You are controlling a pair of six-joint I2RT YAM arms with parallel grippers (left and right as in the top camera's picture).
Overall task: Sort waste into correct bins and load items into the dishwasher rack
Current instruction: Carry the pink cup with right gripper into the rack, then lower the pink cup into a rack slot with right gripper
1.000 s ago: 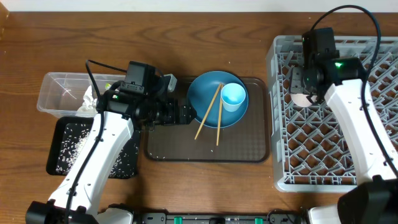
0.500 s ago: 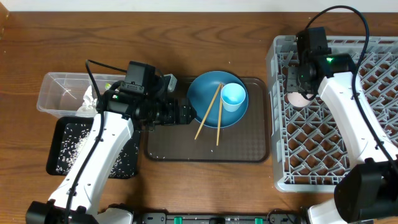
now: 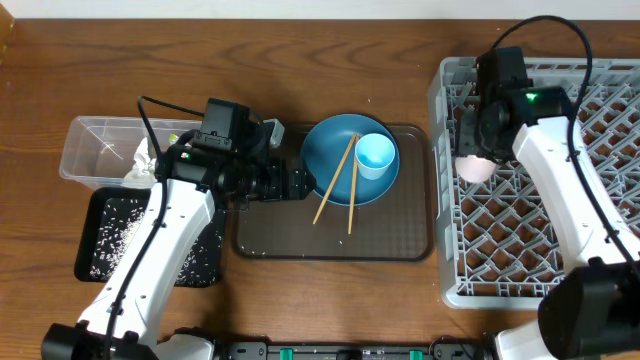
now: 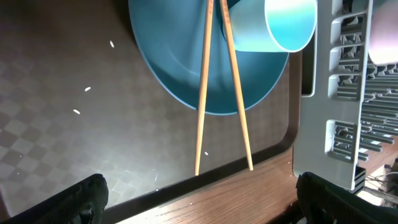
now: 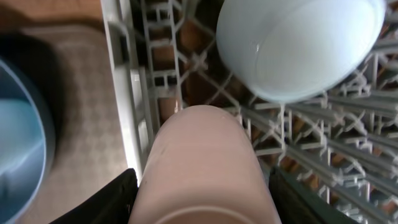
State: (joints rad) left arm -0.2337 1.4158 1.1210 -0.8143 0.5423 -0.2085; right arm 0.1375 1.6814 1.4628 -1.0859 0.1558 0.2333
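Gripped smooth, rounded pinkish-white cup (image 5: pixel 202 162) in half-closed right gripper (image 5: pixel 200 202), over grey lattice rack (image 5: pixel 124 93); glossy white bowl (image 5: pixel 298 43) just ahead; had left gripper (image 4: pixel 205 199) wide open, empty; thin wooden chopsticks (image 4: pixel 202 93) on round blue plate (image 4: pixel 180 74) ahead.

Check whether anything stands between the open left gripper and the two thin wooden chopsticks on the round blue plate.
Nothing visible does. Between the left gripper and the thin wooden chopsticks lies only bare brown serving tray with a few white rice grains. The light blue cup sits beyond the chopsticks, not before them.
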